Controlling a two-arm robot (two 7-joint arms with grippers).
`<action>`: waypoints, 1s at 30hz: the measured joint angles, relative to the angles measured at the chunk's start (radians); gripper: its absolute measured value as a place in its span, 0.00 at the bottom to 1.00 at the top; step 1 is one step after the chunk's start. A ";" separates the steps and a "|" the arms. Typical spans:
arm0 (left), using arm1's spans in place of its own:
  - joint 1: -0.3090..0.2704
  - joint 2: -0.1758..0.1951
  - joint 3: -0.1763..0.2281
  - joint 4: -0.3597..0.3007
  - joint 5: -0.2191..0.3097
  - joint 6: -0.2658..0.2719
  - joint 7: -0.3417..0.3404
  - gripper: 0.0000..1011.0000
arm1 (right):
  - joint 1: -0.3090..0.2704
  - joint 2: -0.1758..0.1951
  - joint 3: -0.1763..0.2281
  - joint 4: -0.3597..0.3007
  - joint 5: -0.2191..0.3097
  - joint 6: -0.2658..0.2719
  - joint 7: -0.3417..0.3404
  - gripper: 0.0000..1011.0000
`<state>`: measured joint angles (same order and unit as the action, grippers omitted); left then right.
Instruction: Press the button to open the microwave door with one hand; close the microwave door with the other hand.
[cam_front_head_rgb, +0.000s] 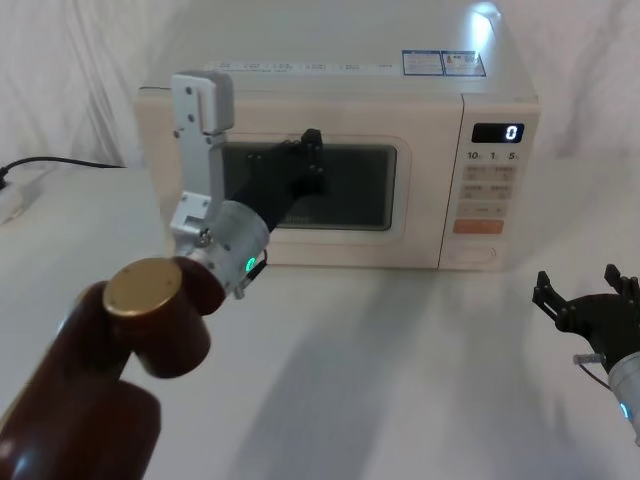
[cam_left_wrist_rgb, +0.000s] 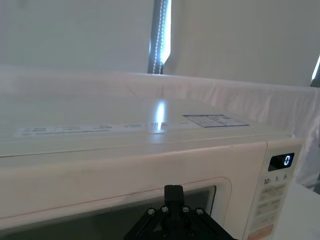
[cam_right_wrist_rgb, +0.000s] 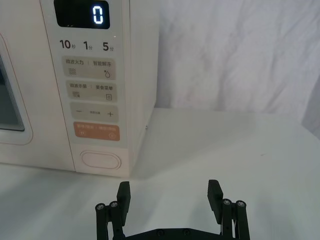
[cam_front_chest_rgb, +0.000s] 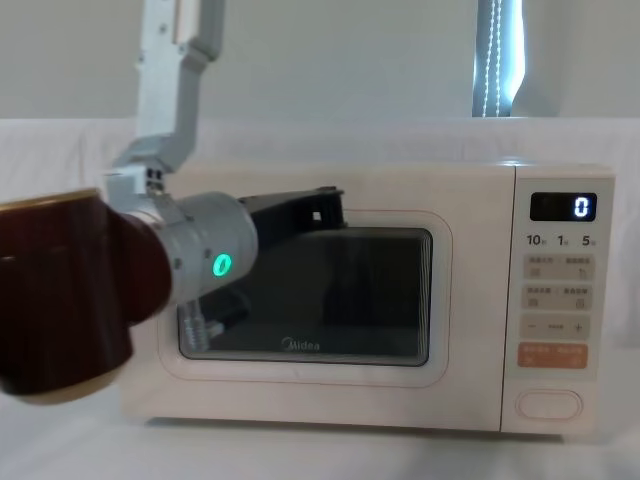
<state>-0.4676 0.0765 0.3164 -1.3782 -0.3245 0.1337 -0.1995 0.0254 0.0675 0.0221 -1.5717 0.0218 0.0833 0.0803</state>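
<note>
The cream microwave (cam_front_head_rgb: 340, 85) stands at the back of the white table, and its display (cam_front_head_rgb: 498, 132) reads 0. The microwave door (cam_front_head_rgb: 418, 200) with its dark window sits flush with the front. My left gripper (cam_front_head_rgb: 312, 140) is shut, its tip in the air in front of the door; it also appears in the left wrist view (cam_left_wrist_rgb: 173, 191) and the chest view (cam_front_chest_rgb: 330, 205). The wide cream button (cam_right_wrist_rgb: 101, 161) lies at the foot of the control panel (cam_front_chest_rgb: 548, 404). My right gripper (cam_right_wrist_rgb: 169, 187) is open, low over the table to the right of the button, apart from it (cam_front_head_rgb: 580, 282).
An orange rectangular key (cam_right_wrist_rgb: 96, 131) sits just above the button, with small cream keys over it. A black cable (cam_front_head_rgb: 60, 162) runs along the table at the far left. White cloth hangs behind. Bare table (cam_front_head_rgb: 400, 380) spreads before the microwave.
</note>
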 joint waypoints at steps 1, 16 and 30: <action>0.000 0.000 0.000 0.000 0.000 0.000 0.000 0.00 | 0.000 0.000 0.000 0.000 0.000 0.000 0.000 0.99; 0.140 0.077 -0.068 -0.146 0.036 -0.013 0.042 0.12 | 0.000 0.000 0.000 0.000 0.000 0.000 0.000 0.99; 0.225 0.117 -0.122 -0.199 0.054 -0.012 0.045 0.52 | 0.000 0.000 0.000 0.000 0.000 0.000 0.000 0.99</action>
<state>-0.2424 0.1933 0.1946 -1.5771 -0.2707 0.1221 -0.1546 0.0254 0.0674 0.0222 -1.5717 0.0218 0.0834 0.0803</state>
